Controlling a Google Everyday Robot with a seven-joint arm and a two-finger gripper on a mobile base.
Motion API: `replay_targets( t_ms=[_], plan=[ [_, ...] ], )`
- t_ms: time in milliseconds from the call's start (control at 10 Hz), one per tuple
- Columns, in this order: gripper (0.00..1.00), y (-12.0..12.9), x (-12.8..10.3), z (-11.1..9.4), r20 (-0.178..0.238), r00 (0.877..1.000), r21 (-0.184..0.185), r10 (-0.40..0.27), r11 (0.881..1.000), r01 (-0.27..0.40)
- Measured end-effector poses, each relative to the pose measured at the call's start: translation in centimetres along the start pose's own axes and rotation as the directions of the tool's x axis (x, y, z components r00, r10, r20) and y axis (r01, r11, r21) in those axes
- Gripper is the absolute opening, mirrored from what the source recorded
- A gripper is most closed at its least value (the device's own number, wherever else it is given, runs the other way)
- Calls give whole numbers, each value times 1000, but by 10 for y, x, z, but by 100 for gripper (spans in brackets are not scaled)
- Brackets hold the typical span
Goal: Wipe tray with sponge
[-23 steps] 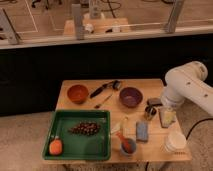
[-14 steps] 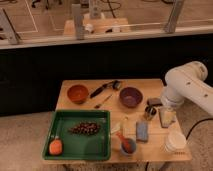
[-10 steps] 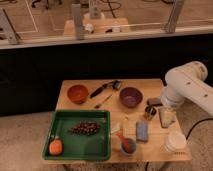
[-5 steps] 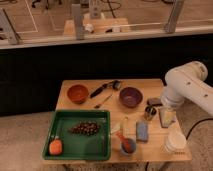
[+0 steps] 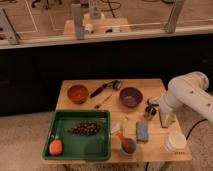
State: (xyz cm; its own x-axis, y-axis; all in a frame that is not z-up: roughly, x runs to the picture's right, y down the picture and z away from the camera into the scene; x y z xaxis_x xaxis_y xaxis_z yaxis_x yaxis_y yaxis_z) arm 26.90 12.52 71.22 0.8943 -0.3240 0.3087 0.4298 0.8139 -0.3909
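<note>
The green tray (image 5: 99, 148) lies at the table's front left, holding a dark clustered item (image 5: 84, 128) and an orange object (image 5: 55, 146). The blue-grey sponge (image 5: 142, 131) lies flat on the table just right of the tray, at the front centre. My gripper (image 5: 150, 109) hangs at the end of the white arm (image 5: 186, 95) over the right side of the table, to the right of the purple bowl (image 5: 130, 96) and a pale yellowish block (image 5: 166, 119). It is behind and slightly right of the sponge, apart from it. It is open and holds nothing.
An orange bowl (image 5: 77, 93) and a black brush (image 5: 105, 88) sit at the back of the table, with a small utensil (image 5: 103, 101) in front of them. A small blue bowl (image 5: 128, 145) and a white cup (image 5: 175, 141) stand near the front edge. Behind the table runs a dark wall.
</note>
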Motion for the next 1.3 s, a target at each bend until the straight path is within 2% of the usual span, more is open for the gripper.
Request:
replay_targets(
  t_ms=[100, 200, 300, 400, 500, 600, 700, 900, 1100, 1300],
  plan=[
    [80, 2, -3, 8, 40, 993, -8, -110, 994, 111],
    [80, -1, -7, 17, 68, 972, -24, -223, 974, 225],
    [80, 0, -10, 26, 100, 941, -43, -323, 944, 328],
    [80, 1, -11, 32, 117, 919, -47, -376, 923, 383],
    [80, 2, -12, 35, 131, 903, -52, -409, 907, 419],
    [80, -1, -16, 39, 131, 890, -40, -436, 895, 444],
    [80, 9, -18, 39, 106, 885, -34, -454, 888, 459],
    [80, 27, -29, 34, 101, 862, -23, -498, 865, 502],
    [80, 51, -46, 33, 87, 824, -21, -559, 826, 563],
    [80, 62, -56, 42, 89, 795, -35, -600, 796, 605]
  ],
)
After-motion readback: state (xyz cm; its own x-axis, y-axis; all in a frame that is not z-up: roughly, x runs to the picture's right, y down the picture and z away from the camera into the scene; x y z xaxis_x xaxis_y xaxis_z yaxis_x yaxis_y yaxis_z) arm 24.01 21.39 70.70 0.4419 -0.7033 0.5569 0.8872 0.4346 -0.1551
